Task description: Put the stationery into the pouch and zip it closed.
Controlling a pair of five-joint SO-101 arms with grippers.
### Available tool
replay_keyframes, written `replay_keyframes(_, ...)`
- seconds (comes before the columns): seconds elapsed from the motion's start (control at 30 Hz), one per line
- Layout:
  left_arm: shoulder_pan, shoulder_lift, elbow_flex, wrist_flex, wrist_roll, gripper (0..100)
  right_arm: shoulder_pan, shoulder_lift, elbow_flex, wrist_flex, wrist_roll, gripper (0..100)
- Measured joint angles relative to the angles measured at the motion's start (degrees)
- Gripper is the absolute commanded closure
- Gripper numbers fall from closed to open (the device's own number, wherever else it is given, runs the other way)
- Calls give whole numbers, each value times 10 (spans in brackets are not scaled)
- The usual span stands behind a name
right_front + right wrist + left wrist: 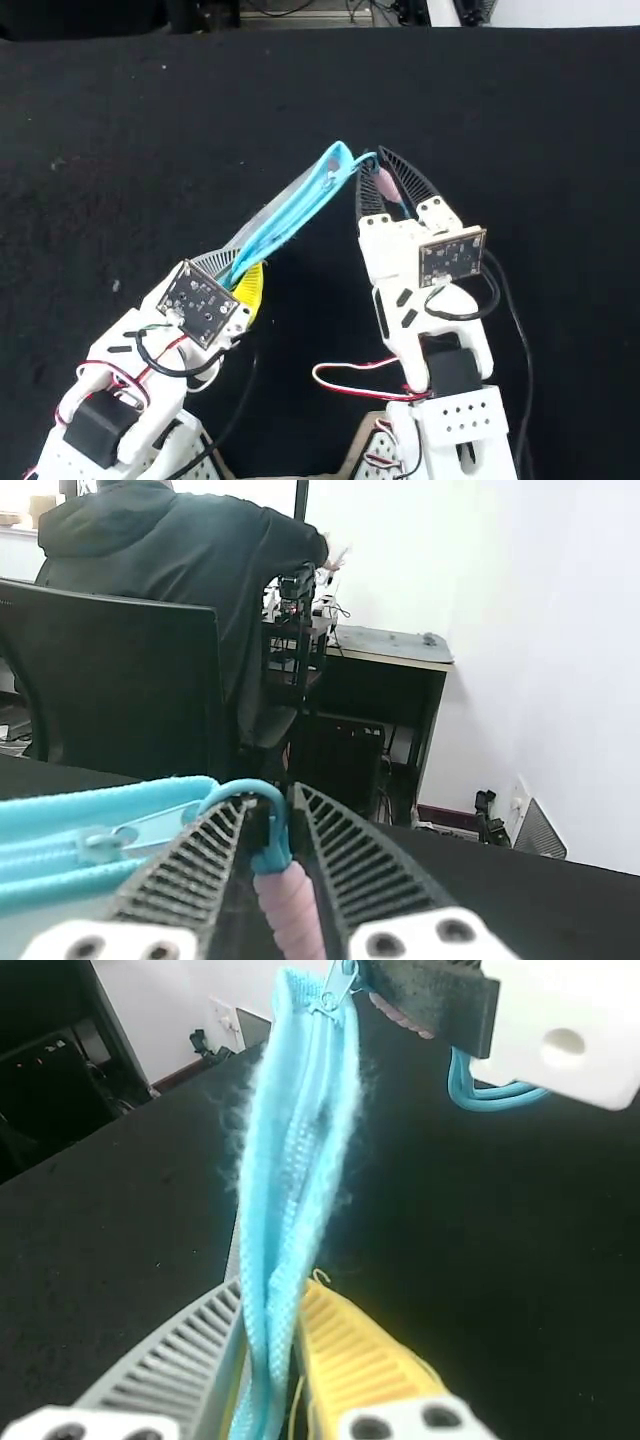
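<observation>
The light-blue fabric pouch [290, 212] is held off the black tabletop [120, 150] and stretched taut between the two arms, apparently so that the zip can run straight. Its near end is clamped in the left end effector [272, 1295], which is closed on the soft cloth between a grey and a yellow ribbed finger. The blue cord loop [268, 825] of the zip pull, threaded with a pink ridged bead [285, 905], is pinched in the right end effector [270, 800], its black ribbed fingers narrowed around it; since the metal slider [100, 842] sits at that far end, the zip is judged nearly or fully closed.
</observation>
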Motion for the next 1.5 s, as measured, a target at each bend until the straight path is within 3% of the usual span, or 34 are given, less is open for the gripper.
replay_keyframes(0.37, 0, 0, 0, 0, 0, 970, 0, 1, 0, -12, 0, 987)
replay_keyframes(0.67, 0, 0, 0, 0, 0, 970, 3, 138, -43, -29, -2, 987)
replay_keyframes(1.5, 5, 0, 0, 2, 0, 970, 30, 142, -49, -30, -3, 987)
